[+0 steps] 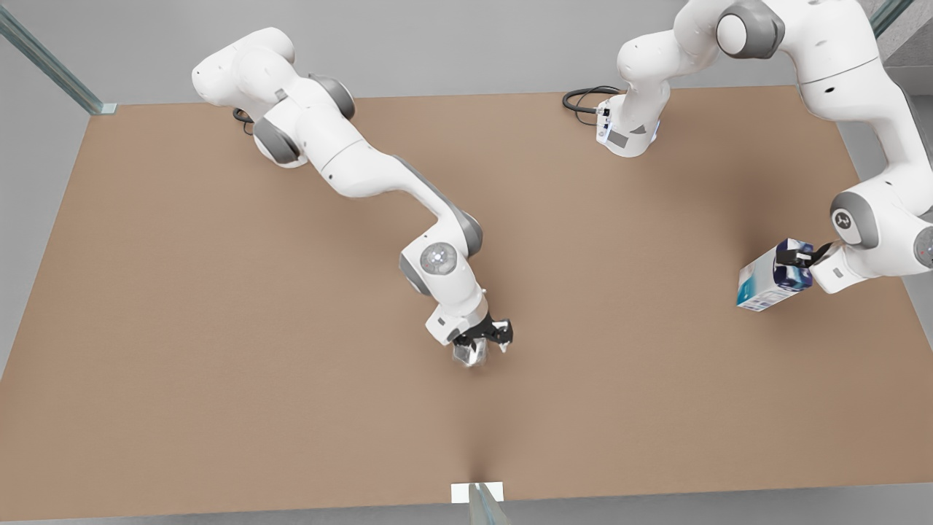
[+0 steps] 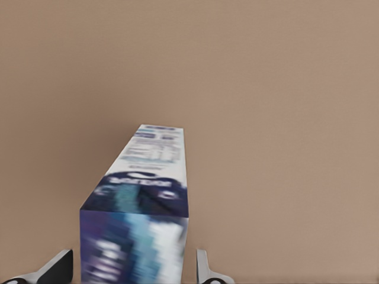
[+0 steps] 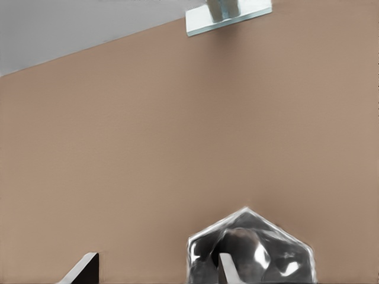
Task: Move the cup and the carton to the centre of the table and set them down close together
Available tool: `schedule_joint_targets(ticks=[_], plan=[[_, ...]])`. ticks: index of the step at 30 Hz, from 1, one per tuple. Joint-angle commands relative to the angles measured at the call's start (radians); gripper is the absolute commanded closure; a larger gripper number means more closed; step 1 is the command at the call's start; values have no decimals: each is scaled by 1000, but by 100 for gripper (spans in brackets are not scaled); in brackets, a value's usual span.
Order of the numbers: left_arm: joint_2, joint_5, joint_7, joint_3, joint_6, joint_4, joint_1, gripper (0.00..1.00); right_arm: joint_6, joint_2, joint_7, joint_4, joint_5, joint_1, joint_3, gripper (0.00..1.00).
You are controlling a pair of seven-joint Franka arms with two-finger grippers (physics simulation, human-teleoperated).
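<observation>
My left gripper is near the table's edge at the front view's right, shut on the navy top of the carton. The white and teal carton hangs tilted above the table. In the left wrist view the carton sits between the left gripper's fingers. Near the table's middle, the pale glossy cup stands on the tabletop under my right gripper, which is open. In the right wrist view one fingertip sits at the cup; the other is well apart from it.
A small white tag with a glass post marks the near long edge, also seen as the tag ahead of the right gripper. Both arm bases stand at the far edge, with a black cable beside each. Bare tan tabletop lies between cup and carton.
</observation>
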Motion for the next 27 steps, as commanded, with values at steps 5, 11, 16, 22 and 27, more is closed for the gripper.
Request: schedule_joint_targets(ticks=[5, 11, 16, 22, 27], plan=[[10, 0, 0, 0, 2, 0, 0, 0, -5, -82, -2, -62, 12, -5, 0, 17], [14, -1, 0, 0, -1, 0, 0, 0, -255, -378, -218, -286, 15, -134, -2, 12], [14, -1, -11, 0, -1, 1, -1, 26, -495, -676, -583, -493, 23, -333, 0, 6], [17, -1, -31, 0, 5, 1, -1, 44, -641, -799, -635, -530, 21, -531, -2, 0], [-66, -4, -218, -14, -33, 3, -66, 40, -730, -791, -707, -490, 23, -628, -57, 0]])
